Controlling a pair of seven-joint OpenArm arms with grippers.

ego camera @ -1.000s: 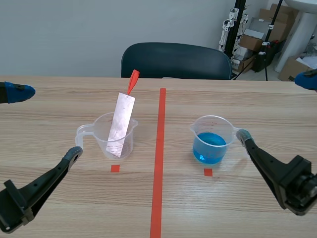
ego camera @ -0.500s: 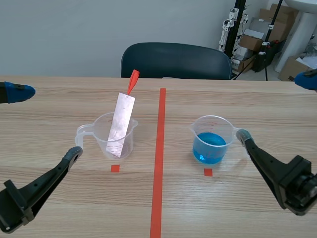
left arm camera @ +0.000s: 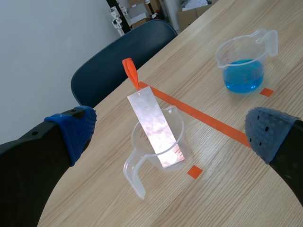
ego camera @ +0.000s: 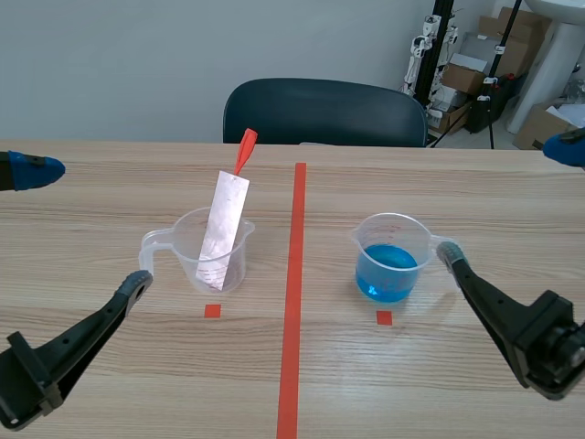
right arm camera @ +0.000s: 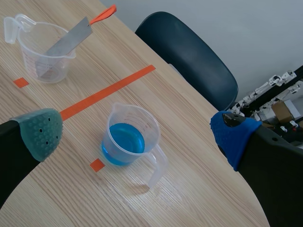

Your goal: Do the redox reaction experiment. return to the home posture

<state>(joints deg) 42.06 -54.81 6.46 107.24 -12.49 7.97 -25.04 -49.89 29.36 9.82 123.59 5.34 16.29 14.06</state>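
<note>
Left claw (left arm camera: 170,130): spread wide, gripping nothing, poised over the left half of the tabletop (ego camera: 110,366), toward the near edge. Clear beaker (left arm camera: 158,146) ahead of it, between and apart from both fingers. Grey-padded finger (ego camera: 137,282) low, near the beaker handle; blue-padded finger (ego camera: 32,170) out by the left edge.

Right claw (right arm camera: 137,133): likewise wide apart and empty, toward the near right corner. Blue-liquid beaker (right arm camera: 130,137) ahead of it and between the fingers, touching neither.

Clear beaker midway between near and far edges, just left of the red tape line (ego camera: 292,320). Metal strip (ego camera: 223,229) leaning inside, orange tab (ego camera: 245,149) uppermost.

Blue-liquid beaker upright, right of the line, at the same depth, partly filled.

Broad bands of wood grain from the beakers to the near edge and to the far edge.

Dark chair (ego camera: 324,112) just behind the far edge.
</note>
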